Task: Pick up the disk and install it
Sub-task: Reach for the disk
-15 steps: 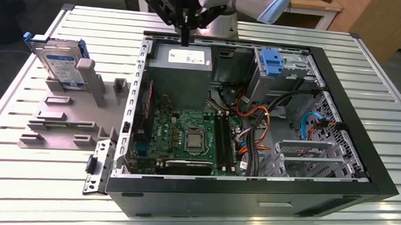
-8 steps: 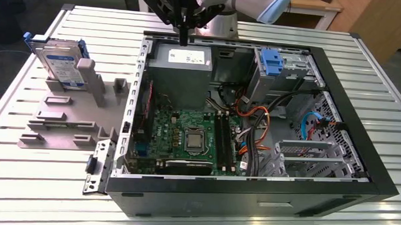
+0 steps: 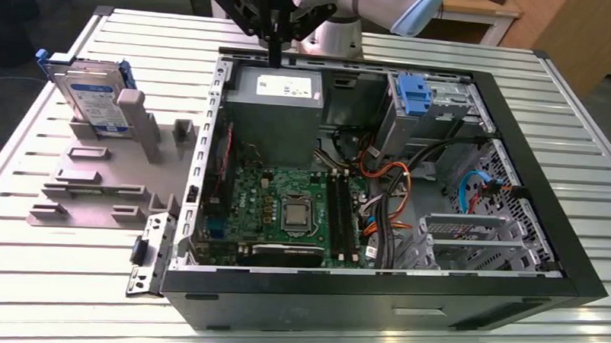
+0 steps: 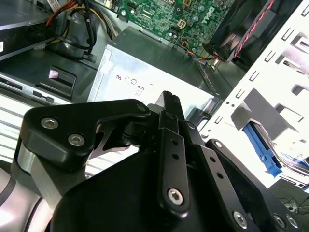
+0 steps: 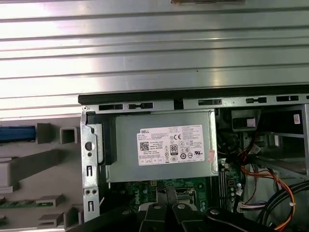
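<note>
Currently the disk (image 3: 89,95) stands far from the pincer (image 3: 276,58).

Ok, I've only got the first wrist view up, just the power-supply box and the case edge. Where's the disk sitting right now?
Observer: In the exterior view the disk stands on edge in a grey holder on the table, outside the case, on the exterior view's left.
Operator: Is the gripper holding anything?
Observer: No. The gripper is shut and empty, hanging above the case's far wall by the power-supply box.
Operator: And the drive bay?
Observer: Its blue latch sits to the exterior view's right of that box.
</note>
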You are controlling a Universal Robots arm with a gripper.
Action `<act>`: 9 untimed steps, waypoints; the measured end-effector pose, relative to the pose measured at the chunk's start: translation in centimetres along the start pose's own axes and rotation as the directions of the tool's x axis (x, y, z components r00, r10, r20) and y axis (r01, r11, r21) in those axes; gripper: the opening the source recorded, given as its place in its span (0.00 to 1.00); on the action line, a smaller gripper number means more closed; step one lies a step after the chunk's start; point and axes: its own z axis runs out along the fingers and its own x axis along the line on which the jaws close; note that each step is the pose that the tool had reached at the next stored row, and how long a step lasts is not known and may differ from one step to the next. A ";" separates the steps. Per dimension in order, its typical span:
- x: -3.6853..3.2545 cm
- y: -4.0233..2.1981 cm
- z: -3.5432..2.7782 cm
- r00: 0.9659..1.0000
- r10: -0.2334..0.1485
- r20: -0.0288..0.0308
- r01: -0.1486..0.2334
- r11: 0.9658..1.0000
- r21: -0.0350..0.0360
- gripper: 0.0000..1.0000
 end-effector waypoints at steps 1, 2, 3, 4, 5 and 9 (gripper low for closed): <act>0.09 0.00 0.00 1.000 0.000 0.000 0.000 1.000 0.000 0.11; 0.17 0.00 0.00 1.000 0.000 0.000 0.000 1.000 0.000 0.11; 0.26 0.01 0.00 1.000 0.000 0.000 0.000 1.000 0.000 0.11; 0.35 0.01 0.00 1.000 0.000 0.000 0.000 1.000 0.000 0.11; 0.43 0.01 0.00 1.000 0.000 0.000 0.000 1.000 0.000 0.11; 0.79 0.01 -0.01 1.000 0.000 0.000 0.000 1.000 0.000 0.11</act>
